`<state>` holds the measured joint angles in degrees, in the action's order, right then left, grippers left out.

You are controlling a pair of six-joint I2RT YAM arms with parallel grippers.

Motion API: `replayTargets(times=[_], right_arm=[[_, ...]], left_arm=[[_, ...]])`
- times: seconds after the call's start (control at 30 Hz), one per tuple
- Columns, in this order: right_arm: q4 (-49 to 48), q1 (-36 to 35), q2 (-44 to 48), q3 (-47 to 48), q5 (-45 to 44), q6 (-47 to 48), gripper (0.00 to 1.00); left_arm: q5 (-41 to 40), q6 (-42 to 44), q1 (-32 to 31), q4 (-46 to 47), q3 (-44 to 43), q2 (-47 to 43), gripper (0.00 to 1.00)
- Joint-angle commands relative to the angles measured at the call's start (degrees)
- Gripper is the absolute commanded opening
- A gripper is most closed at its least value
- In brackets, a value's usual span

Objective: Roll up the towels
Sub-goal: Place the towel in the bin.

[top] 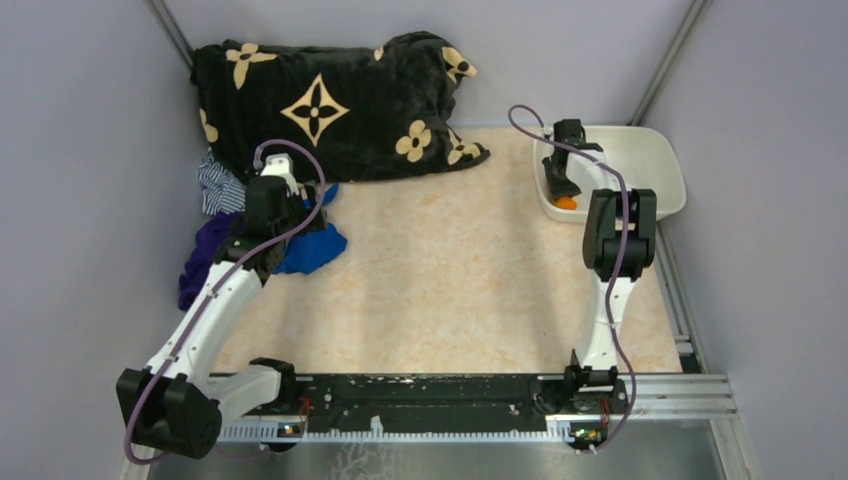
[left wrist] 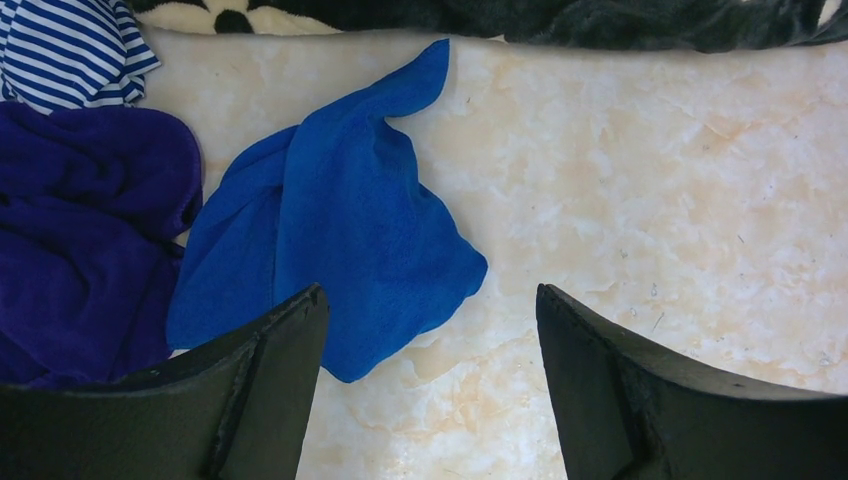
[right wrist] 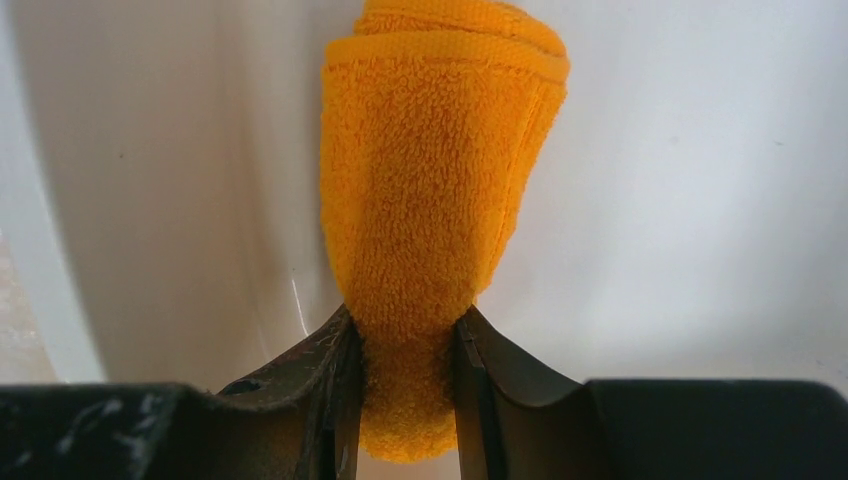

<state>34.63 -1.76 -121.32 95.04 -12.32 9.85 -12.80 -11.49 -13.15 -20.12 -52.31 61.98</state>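
Note:
A rolled orange towel sits pinched between the fingers of my right gripper, which is shut on its near end inside the white tub. From above, the orange towel shows as a small patch in the tub under the right gripper. The royal blue towel lies crumpled and flat on the marbled table. My left gripper hangs well above its near right corner, jaws wide open and holding nothing. In the top view the blue towel is partly hidden by the left arm.
A dark purple cloth and a blue-and-white striped cloth lie left of the blue towel. The black plush blanket with tan flowers fills the back left. Grey walls close in both sides.

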Motion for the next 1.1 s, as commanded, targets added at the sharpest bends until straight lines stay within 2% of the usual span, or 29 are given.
replayTargets(times=[0.0, 0.2, 0.5, 1.07], right_arm=[[1.7, 2.0, -1.9, 2.6, 9.5, -3.1, 0.0], [2.6, 2.5, -3.3, 2.4, 13.9, -2.9, 0.0], [4.4, 2.8, -2.8, 2.9, 17.7, -3.6, 0.09], [1.6, 3.1, 0.9, 1.9, 22.2, -6.4, 0.1]], left_arm=[[-0.3, 1.0, -0.3, 1.4, 0.7, 0.7, 0.82], [0.2, 1.1, -0.3, 1.5, 0.7, 1.7, 0.82], [0.2, 0.9, -0.2, 1.5, 0.7, 3.2, 0.82], [0.8, 0.7, -0.2, 1.3, 0.5, 4.9, 0.82]])
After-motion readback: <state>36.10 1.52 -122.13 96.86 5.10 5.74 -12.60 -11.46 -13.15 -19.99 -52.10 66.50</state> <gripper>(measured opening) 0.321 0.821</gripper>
